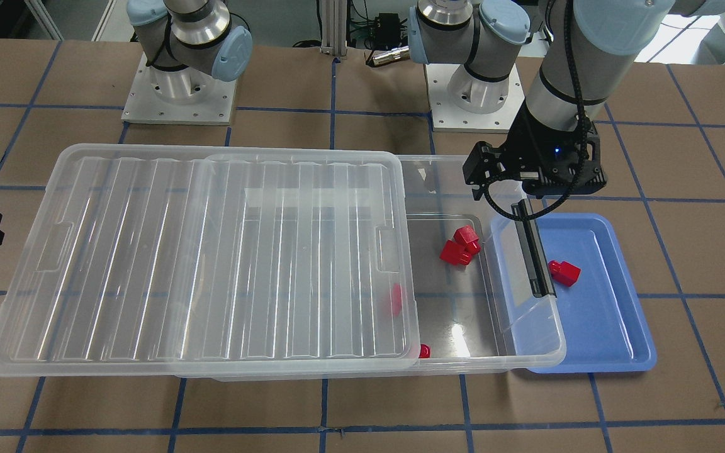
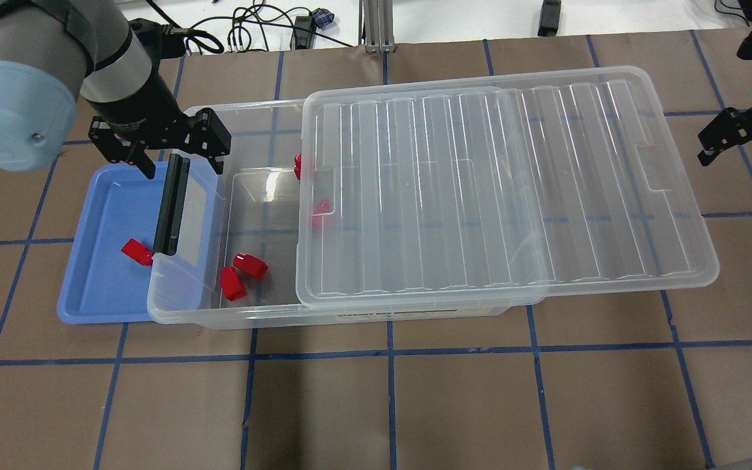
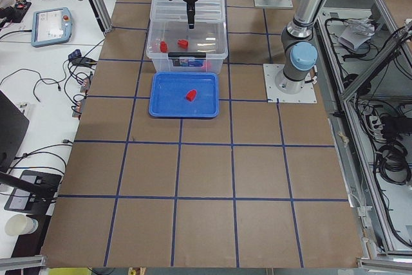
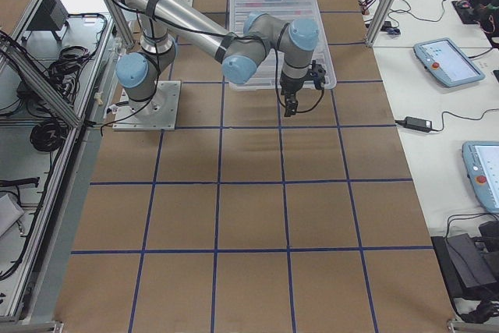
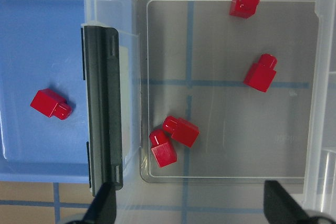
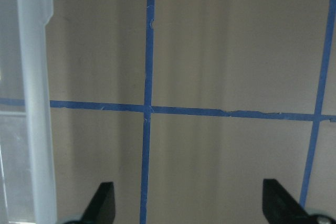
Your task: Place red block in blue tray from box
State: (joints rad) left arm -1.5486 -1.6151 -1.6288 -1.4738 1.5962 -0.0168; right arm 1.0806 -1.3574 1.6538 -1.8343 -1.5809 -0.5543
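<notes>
One red block point(image 2: 136, 251) lies in the blue tray point(image 2: 102, 287), also in the left wrist view point(image 5: 51, 103). Two more red blocks point(image 2: 242, 274) lie together on the uncovered floor of the clear box point(image 2: 271, 316). Two others point(image 5: 260, 73) lie further in, near the lid's edge. My left gripper point(image 2: 180, 162) is open and empty. It hovers over the box's end by the black clip handle point(image 5: 103, 103). My right gripper point(image 2: 738, 147) is open and empty. It hangs over bare table beyond the box's other end.
The ribbed clear lid point(image 2: 493, 183) is slid toward my right. It covers most of the box and overhangs its far end. The tray sits partly under the box's handle end. Both arm bases point(image 1: 180, 94) stand behind the box.
</notes>
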